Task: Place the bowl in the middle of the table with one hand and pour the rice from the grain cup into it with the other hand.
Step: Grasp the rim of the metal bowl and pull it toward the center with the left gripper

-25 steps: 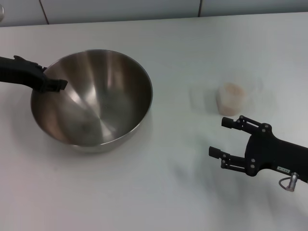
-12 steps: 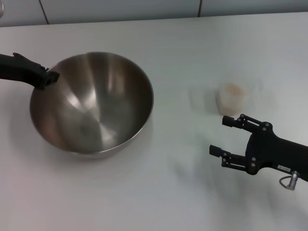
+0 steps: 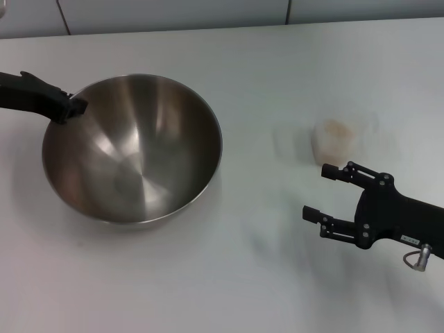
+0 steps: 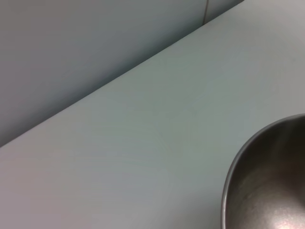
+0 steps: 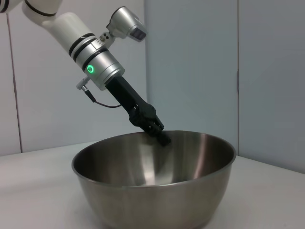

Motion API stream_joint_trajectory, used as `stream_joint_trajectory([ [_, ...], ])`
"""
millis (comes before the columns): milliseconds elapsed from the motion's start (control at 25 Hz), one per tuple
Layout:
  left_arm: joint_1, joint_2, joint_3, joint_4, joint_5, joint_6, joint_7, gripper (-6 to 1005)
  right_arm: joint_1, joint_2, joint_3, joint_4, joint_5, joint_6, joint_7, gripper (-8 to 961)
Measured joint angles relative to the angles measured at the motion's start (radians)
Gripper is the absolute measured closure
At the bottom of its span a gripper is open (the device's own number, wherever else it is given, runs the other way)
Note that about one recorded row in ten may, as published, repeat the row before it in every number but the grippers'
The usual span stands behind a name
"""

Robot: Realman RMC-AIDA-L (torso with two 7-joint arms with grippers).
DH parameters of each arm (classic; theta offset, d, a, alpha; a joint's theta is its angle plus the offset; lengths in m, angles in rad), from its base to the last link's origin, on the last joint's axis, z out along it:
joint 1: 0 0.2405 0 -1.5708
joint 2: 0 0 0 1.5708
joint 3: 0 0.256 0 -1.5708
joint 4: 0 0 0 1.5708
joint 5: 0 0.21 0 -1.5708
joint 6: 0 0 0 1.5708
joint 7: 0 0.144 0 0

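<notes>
The steel bowl [image 3: 132, 149] sits on the white table [image 3: 229, 277], left of centre. My left gripper [image 3: 73, 107] is shut on the bowl's far-left rim; in the right wrist view the left gripper [image 5: 161, 136] pinches the far rim of the bowl [image 5: 152, 191]. The left wrist view catches only a curved piece of the bowl [image 4: 271, 186]. The clear grain cup [image 3: 334, 142] holding pale rice [image 3: 336, 129] stands upright at right. My right gripper [image 3: 314, 190] hovers open just in front of the cup, not touching it.
A grey wall [image 3: 173, 14] runs along the table's far edge. Bare tabletop lies between the bowl and the cup and along the front.
The left gripper has closed on the bowl's rim and risen slightly, and the bowl has settled slightly toward the front. The right gripper has barely moved.
</notes>
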Motion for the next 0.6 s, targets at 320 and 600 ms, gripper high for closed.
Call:
stream_joint_trajectory([
  [320,-0.055,0.012,-0.060,0.030,-0.009,0.109,-0.027,947,0.007,0.000,0.000,0.000,0.000,0.002,0.000,129],
  [600,-0.133,0.004,-0.098,0.028,-0.013,0.175,-0.037,956,0.008,0.000,0.000,0.000,0.000,0.003,0.000,129],
])
